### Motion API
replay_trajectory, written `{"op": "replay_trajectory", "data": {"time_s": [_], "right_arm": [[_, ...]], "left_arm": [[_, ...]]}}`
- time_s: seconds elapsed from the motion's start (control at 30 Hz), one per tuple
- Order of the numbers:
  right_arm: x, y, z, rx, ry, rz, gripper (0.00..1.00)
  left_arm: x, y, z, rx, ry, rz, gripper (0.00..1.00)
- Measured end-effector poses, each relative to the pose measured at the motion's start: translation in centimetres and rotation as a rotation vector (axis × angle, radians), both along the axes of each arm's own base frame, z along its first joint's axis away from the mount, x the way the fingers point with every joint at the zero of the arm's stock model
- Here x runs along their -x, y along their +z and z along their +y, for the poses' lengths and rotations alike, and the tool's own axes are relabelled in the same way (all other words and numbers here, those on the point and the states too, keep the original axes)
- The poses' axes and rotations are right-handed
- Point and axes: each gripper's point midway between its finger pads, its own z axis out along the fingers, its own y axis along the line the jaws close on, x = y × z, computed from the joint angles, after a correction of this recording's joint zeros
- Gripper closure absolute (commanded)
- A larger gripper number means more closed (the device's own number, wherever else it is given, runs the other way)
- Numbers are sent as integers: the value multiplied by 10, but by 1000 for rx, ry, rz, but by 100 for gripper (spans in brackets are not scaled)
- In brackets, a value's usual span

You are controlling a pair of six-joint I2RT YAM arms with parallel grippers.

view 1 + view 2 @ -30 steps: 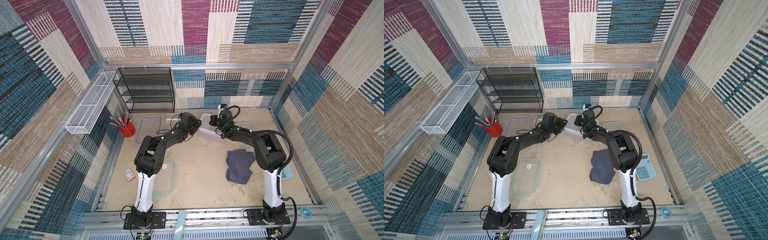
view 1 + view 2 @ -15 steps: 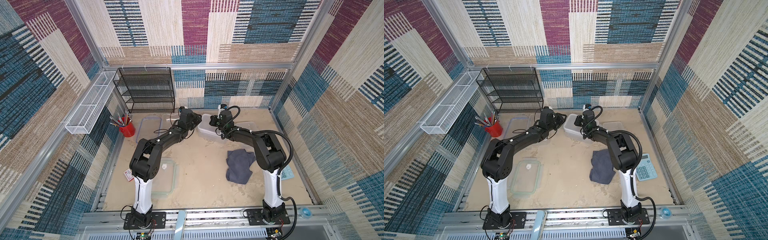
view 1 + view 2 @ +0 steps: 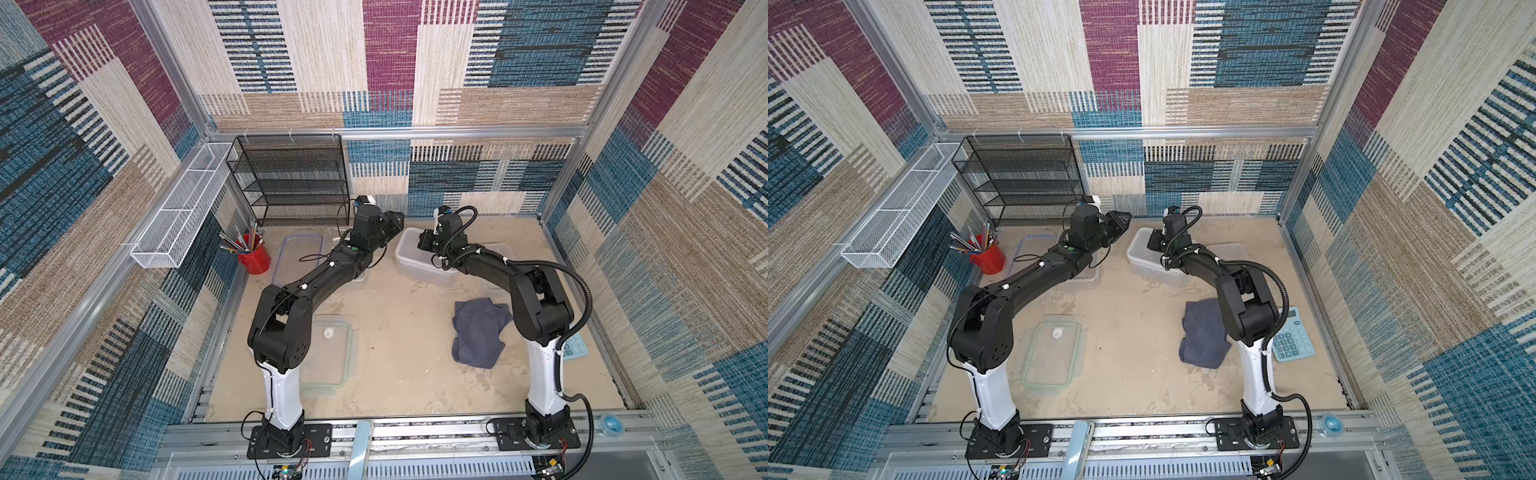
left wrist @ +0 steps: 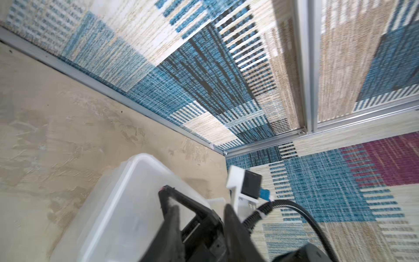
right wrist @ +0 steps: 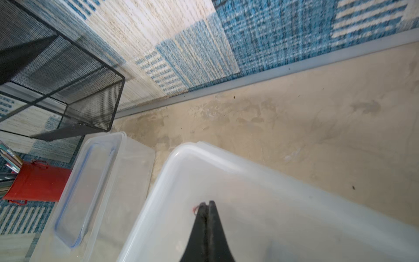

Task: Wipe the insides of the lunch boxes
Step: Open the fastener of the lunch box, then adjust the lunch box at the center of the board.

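Seems barely begun: leaves cloth (image 3: 478,332) ungripped right of centre, left hand (image 3: 395,218) open, empty, right hand (image 5: 207,204) closed over deep lunch box (image 5: 272,192).

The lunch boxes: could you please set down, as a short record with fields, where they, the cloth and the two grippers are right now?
deep lunch box: far middle, top open
right gripper: shut, empty, tips over the deep lunch box's opening
left gripper: open, empty, raised beside the deep lunch box
shallow lunch box: partly under the left arm
small lunch box: partly behind the right arm
grey cloth: lying loose, apart from the boxes, unheld
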Motion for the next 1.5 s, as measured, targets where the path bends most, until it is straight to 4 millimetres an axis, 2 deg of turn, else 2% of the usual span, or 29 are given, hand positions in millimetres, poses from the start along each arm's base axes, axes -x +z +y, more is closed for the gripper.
{"op": "replay_trajectory", "data": {"time_s": [0.1,0.13,0.2,0.27,0.37,0.43,0.53,0.57,0.6,0.73,0.8,0.87,1.0,1.23,1.37,1.5], "right_arm": [[8,18,-1,39,41,80,56],[9,26,-1,47,59,97,45],[6,46,-6,46,90,102,30],[-9,69,-20,50,96,68,17],[-33,77,-44,80,94,55,8],[-47,67,-58,114,93,77,5],[-60,46,-68,162,111,111,3],[-63,38,-72,176,117,126,3],[-64,32,-75,183,121,138,3],[-51,-3,-79,198,164,236,3],[-46,-12,-78,186,180,257,3],[-33,-20,-75,165,201,288,4],[-4,-23,-68,120,243,331,6],[28,-22,-67,63,253,344,8],[48,-15,-63,-4,255,329,9],[73,-6,-58,-86,256,316,9]], "left_arm": [[2,26,-1,-25,-41,14,43],[3,35,-2,-41,-61,24,43],[8,43,-7,-73,-113,46,41],[20,33,-15,-98,-191,101,39],[40,-4,-23,-124,-280,247,34],[55,-27,-26,-146,-315,349,33],[77,-48,-26,-169,-348,456,26],[83,-55,-25,-186,-344,490,8],[90,-60,-24,-207,-334,516,1],[112,-70,-13,-315,-259,585,1],[115,-76,-7,-341,-236,611,0],[114,-91,-4,-369,-219,645,4],[112,-125,-11,-394,-250,718,6],[125,-165,-27,-337,-336,803,9],[120,-170,-39,-256,-359,786,11],[98,-169,-50,-219,-366,742,13]]}}
